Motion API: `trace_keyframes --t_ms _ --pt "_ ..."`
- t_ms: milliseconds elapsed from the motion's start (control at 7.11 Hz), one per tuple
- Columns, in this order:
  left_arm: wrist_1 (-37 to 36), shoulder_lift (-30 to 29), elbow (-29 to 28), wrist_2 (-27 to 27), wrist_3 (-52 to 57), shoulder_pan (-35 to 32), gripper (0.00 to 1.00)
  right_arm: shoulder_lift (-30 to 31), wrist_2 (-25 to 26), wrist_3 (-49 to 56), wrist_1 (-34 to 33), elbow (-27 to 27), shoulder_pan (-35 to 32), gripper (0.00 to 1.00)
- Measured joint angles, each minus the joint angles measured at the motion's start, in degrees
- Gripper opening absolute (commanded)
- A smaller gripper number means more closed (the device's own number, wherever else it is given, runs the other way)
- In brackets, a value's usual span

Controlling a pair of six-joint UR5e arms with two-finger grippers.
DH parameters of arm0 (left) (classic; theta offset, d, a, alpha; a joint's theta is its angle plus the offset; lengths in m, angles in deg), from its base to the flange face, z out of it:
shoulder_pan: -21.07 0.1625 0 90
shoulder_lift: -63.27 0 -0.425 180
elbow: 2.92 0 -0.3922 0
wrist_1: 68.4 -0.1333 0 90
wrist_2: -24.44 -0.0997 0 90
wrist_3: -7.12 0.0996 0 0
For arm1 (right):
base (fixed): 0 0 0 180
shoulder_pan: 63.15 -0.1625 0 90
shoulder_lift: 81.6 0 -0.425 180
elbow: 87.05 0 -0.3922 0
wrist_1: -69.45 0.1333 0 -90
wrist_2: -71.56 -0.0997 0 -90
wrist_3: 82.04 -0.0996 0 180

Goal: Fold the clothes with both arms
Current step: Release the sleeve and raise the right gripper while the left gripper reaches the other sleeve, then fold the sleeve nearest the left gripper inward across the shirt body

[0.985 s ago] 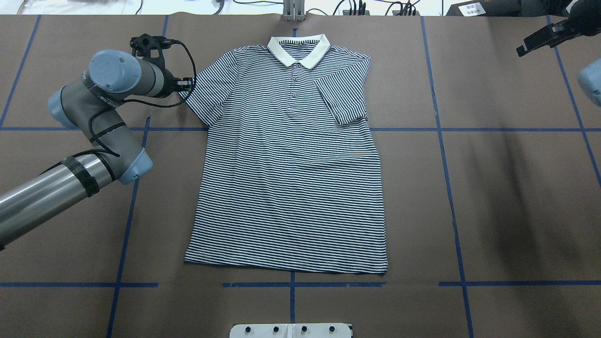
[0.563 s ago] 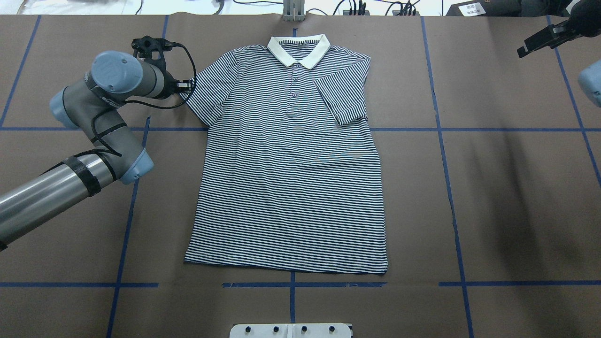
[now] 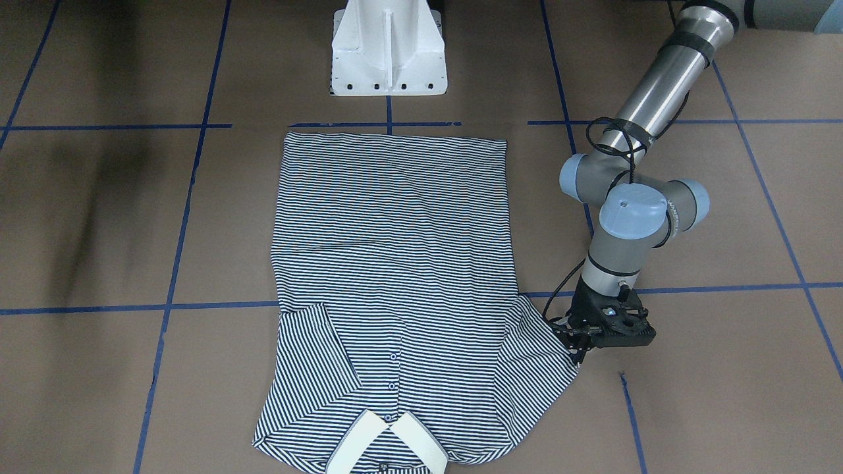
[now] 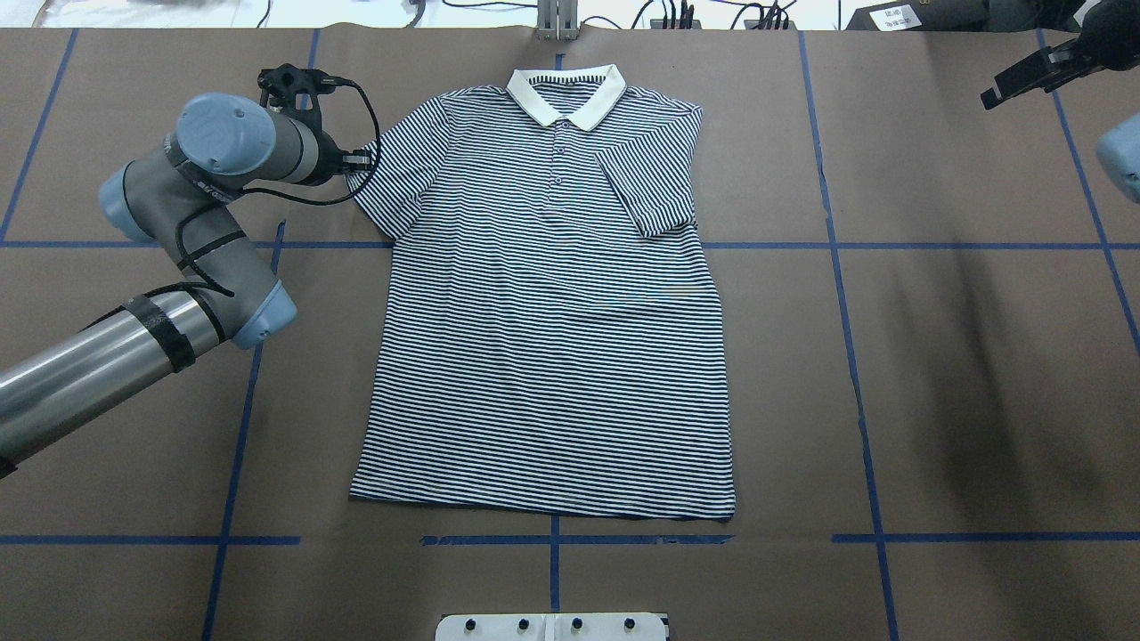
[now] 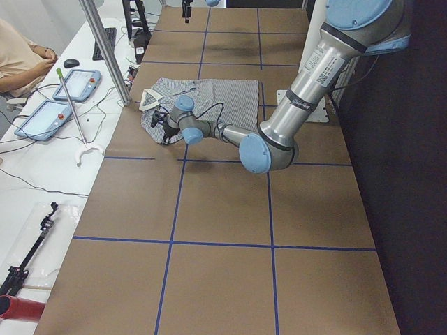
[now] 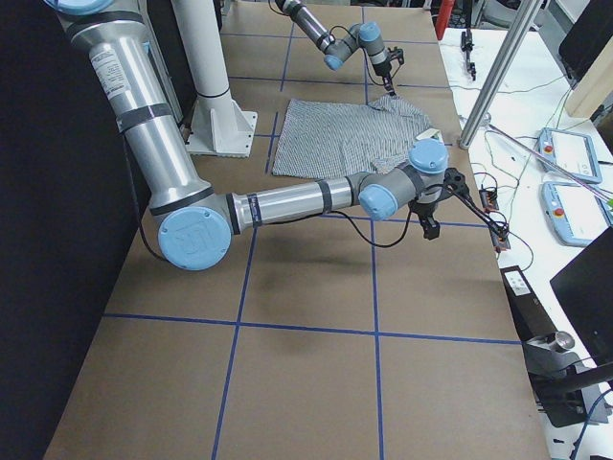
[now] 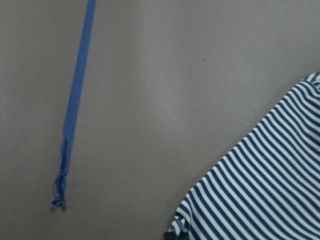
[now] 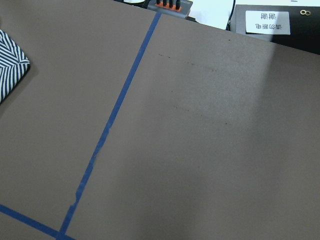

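Observation:
The striped polo shirt (image 4: 552, 338) lies flat, face up, with its white collar (image 4: 566, 93) at the far edge. The sleeve on the view's right (image 4: 646, 191) is folded in over the chest. My left gripper (image 4: 356, 165) is at the outer edge of the other sleeve (image 3: 537, 355), shut on its hem. In the left wrist view the sleeve (image 7: 270, 190) bunches at a dark fingertip on the bottom edge. My right gripper (image 4: 1024, 78) hovers off the shirt at the far right; its jaws are not readable. The right wrist view catches only a corner of the shirt (image 8: 10, 65).
Blue tape lines (image 4: 837, 267) grid the brown table. The white pedestal base (image 3: 388, 52) stands just beyond the shirt's hem. Cables and boxes (image 4: 895, 16) line the far edge. A person (image 5: 21, 63) sits at a side bench with tablets (image 5: 42, 118).
My left wrist has shifted slightly toward the shirt, nudging the sleeve edge inward with it. The right arm has hardly moved.

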Motion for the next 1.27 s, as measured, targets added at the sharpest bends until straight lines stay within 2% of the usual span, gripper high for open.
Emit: trace_keyframes --t_ms 422,704,844,1267 --pt "-9.9 -7.5 1.3 0.3 -4.1 0.6 0.00 0.0 0.0 -0.2 0.1 0.0 0.0 1.00" --pt "-15.3 -13.6 -0.1 0.0 -9.5 3.6 0.00 0.0 0.0 -0.5 0.1 0.0 0.0 1.00" --pt "-16.1 -15.5 -1.4 -0.2 -11.3 4.7 0.99 0.0 0.0 -0.6 0.1 0.1 0.0 1.00" --pt "-15.9 -16.3 -1.7 -0.1 -9.1 6.3 1.00 0.0 0.0 -0.8 0.1 0.4 0.0 1.00"
